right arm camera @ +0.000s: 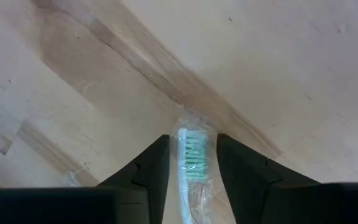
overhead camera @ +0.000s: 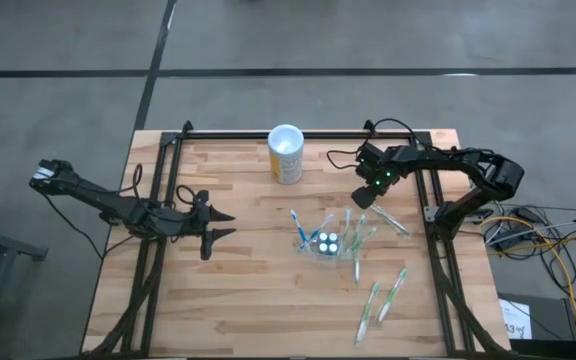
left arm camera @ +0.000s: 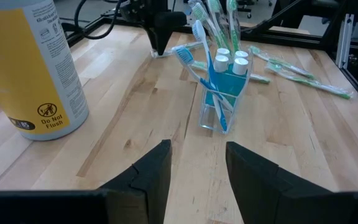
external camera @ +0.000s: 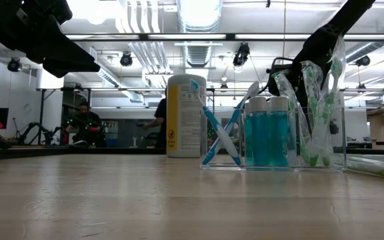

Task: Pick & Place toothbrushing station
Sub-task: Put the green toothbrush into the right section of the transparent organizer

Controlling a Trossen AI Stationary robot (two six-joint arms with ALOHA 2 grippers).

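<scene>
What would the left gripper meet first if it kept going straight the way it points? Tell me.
Probably the clear toothbrushing station with its toothbrushes: the left gripper points across bare wood toward it. Depth is unclear; the yellow canister stands off to the side.

A grey concrete floor (overhead camera: 68,60) crossed by dark lines surrounds the wooden table (overhead camera: 258,300). Ceiling ducts (external camera: 145,53) and bright lights (external camera: 199,10) hang overhead; people (external camera: 85,123) sit at distant benches.

Between my two dark fingers (right arm camera: 152,171) sits a wrapped toothbrush (right arm camera: 193,163), green bristles facing sideways inside clear plastic. My right gripper (right arm camera: 192,169) closes around it, above the pale wooden table (right arm camera: 260,56).
</scene>
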